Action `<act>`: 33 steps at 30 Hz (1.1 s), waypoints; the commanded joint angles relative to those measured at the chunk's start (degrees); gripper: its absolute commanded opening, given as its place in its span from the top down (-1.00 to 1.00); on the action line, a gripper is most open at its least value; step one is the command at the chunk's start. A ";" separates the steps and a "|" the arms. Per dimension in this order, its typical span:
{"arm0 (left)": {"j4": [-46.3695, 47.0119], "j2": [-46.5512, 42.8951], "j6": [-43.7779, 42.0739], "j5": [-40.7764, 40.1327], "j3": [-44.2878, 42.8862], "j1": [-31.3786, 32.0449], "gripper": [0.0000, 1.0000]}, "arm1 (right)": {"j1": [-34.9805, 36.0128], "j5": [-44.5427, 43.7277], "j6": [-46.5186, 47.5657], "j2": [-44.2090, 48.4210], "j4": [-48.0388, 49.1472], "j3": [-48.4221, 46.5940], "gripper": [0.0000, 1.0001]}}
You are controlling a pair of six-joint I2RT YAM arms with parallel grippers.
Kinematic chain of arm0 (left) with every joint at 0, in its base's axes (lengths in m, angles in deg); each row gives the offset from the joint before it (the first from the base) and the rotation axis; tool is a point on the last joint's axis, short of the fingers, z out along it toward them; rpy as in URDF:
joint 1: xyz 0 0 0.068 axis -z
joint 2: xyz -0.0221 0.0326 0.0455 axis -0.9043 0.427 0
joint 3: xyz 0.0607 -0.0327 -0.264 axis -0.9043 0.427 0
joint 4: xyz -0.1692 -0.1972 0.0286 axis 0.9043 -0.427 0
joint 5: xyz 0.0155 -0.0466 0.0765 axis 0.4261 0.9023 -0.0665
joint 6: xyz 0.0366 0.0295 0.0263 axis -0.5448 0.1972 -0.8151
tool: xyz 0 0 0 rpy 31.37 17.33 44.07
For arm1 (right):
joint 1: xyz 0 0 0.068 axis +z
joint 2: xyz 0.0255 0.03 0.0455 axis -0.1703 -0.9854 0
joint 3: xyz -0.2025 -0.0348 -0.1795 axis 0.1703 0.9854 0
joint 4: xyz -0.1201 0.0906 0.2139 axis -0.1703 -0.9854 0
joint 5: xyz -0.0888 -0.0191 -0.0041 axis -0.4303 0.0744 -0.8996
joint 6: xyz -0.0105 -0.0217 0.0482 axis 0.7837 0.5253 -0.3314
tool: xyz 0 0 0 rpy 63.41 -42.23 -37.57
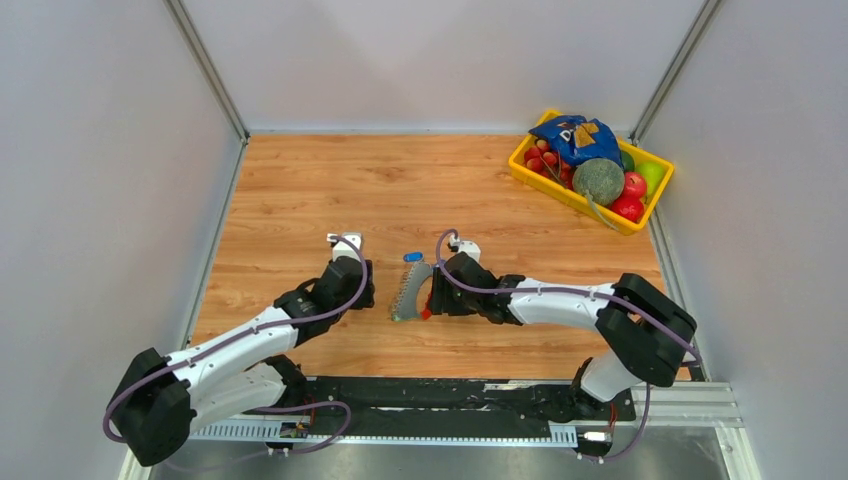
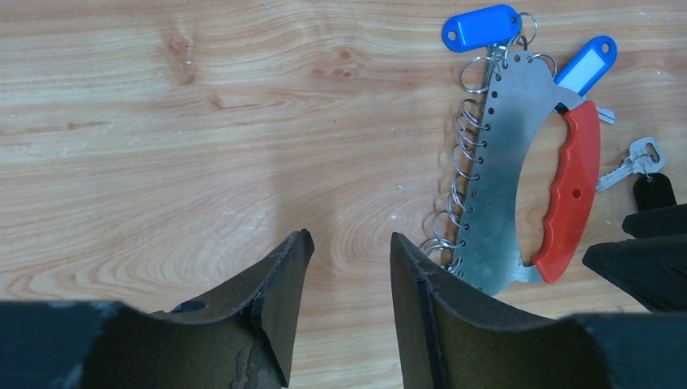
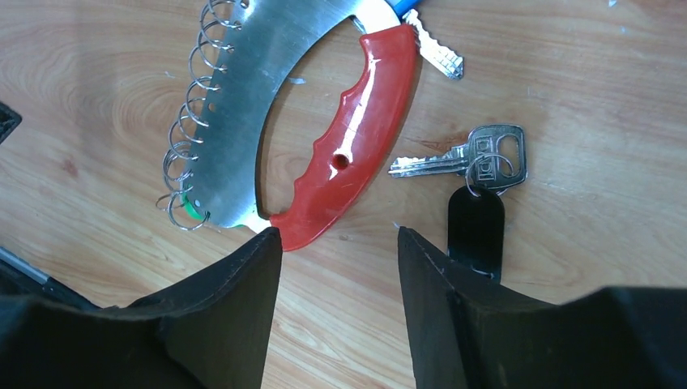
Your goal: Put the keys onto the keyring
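The keyring (image 2: 502, 162) is a curved silver plate with a red handle (image 2: 577, 186) and a row of wire rings (image 2: 462, 154), lying flat on the wood between both arms (image 1: 412, 292). Two blue tags (image 2: 482, 26) hang at its far end, and one key blade (image 3: 437, 53) pokes out beside the handle (image 3: 356, 138). A loose silver key (image 3: 454, 162) with a black tag (image 3: 476, 227) lies right of the handle. My left gripper (image 2: 350, 243) is open over bare wood left of the rings. My right gripper (image 3: 339, 235) is open just below the handle's end, holding nothing.
A yellow basket (image 1: 520, 165) with fruit and a blue bag stands at the far right corner. Grey walls close in the wooden table on three sides. The right gripper's black fingers (image 2: 640, 259) show at the right edge of the left wrist view.
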 commanded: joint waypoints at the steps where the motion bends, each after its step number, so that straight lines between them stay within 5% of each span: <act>1: 1.83 -1.76 -0.12 -1.57 0.88 -0.51 -0.08 | 0.38 0.04 -6.85 -1.86 4.21 -1.25 -0.17; 15: 3.72 -2.05 -1.23 -0.23 2.47 -0.80 -0.18 | -0.13 -4.36 -16.74 -11.37 5.59 -4.27 -0.10; 33: 4.67 -0.22 0.04 -1.22 2.73 -0.95 -0.15 | -8.10 -9.92 -12.73 -23.80 5.04 -16.74 -0.05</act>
